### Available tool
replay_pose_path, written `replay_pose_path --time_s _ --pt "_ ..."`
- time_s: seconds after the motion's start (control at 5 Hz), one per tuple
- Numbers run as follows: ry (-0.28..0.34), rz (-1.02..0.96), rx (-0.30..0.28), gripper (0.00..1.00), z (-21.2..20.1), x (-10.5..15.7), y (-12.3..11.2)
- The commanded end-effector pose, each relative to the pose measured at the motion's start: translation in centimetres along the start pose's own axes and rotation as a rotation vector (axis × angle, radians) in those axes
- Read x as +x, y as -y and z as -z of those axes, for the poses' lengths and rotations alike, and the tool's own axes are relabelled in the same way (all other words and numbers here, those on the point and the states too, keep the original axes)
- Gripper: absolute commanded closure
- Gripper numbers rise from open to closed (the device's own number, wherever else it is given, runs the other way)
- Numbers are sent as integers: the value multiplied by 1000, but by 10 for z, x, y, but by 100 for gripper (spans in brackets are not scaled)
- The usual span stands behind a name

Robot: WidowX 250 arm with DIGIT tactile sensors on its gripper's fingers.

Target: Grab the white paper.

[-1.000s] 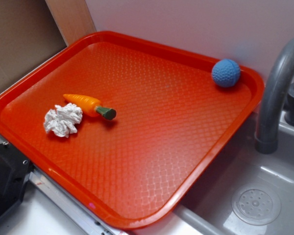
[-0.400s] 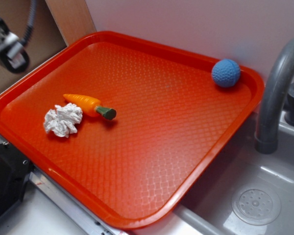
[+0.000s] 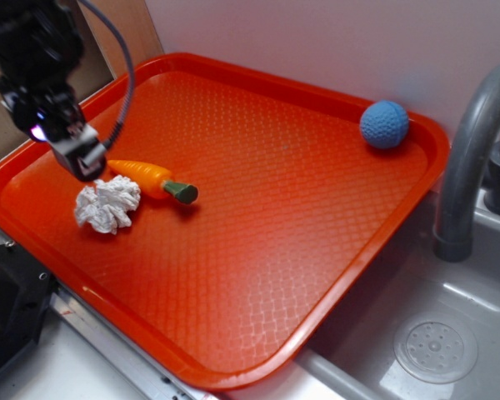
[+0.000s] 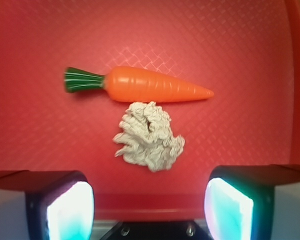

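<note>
Crumpled white tissue paper wad (image 4: pixel 150 136); orange plastic carrot (image 4: pixel 140 85), green-topped; red tray (image 3: pixel 258 275), diamond-embossed; dimpled blue ball (image 3: pixel 384 124).

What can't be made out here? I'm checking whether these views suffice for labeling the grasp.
- Gripper: wrist view's bottom edge cuts off the fingers; exterior view shows it small and blurred, opening unclear there.
- White paper and carrot: contact or a thin gap, indistinguishable.
- Blue ball: outside the wrist view.
- Tray: far-left corner hidden behind the arm, exterior view.
</note>
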State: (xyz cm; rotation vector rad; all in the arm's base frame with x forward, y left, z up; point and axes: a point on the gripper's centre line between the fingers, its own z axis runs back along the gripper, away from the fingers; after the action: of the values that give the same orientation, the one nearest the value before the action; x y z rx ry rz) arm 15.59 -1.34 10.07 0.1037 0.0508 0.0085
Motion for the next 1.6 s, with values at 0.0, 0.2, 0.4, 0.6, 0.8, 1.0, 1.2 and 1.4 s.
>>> replay_pose_path --time_s 0.0,0.2,0.4,0.6,0.8,1.0,1.2,1.4 --pt "-109 -20 39 0 42 13 -22" --pt "-164 -11 45 0 61 19 -29" --pt "-170 99 -127 0 72 23 -15" --pt "-171 144 -229 0 75 22 -9" --pt "-171 145 -239 100 82 22 -12" --pt "-166 148 -203 100 78 21 -15" --pt "-165 162 -170 100 75 21 -13" --pt "-129 190 -133 100 59 21 -6"
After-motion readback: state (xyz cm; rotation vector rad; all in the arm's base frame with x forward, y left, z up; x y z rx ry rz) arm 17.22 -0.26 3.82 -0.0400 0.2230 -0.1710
